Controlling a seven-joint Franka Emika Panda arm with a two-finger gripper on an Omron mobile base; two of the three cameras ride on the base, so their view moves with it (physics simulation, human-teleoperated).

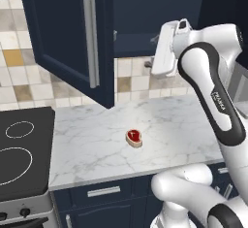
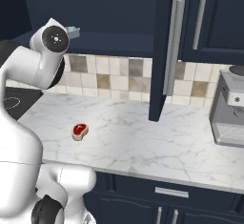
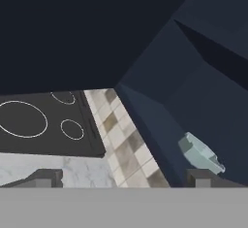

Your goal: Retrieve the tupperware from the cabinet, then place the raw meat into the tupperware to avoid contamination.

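Hand view showed us the pale grey-blue translucent plastic tupperware (image 3: pixel 199 154) inside the open dark navy wall cabinet (image 1: pixel 68 42), beyond our gripper (image 3: pixel 123 177), whose jaws were spread wide and empty. We judged it light, thin-walled and slippery, best pinched across its rim.

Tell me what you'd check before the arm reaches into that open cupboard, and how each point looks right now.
1. Cabinet door swung open: ok.
2. Tupperware in sight inside the cabinet: ok.
3. Gripper open and empty: ok.
4. Gripper lined up with the tupperware: not ok, it sits off to one side in the hand view.
5. Raw meat lying free on the counter: ok.
6. Anything else on the shelf near the tupperware: cannot tell, too dark.
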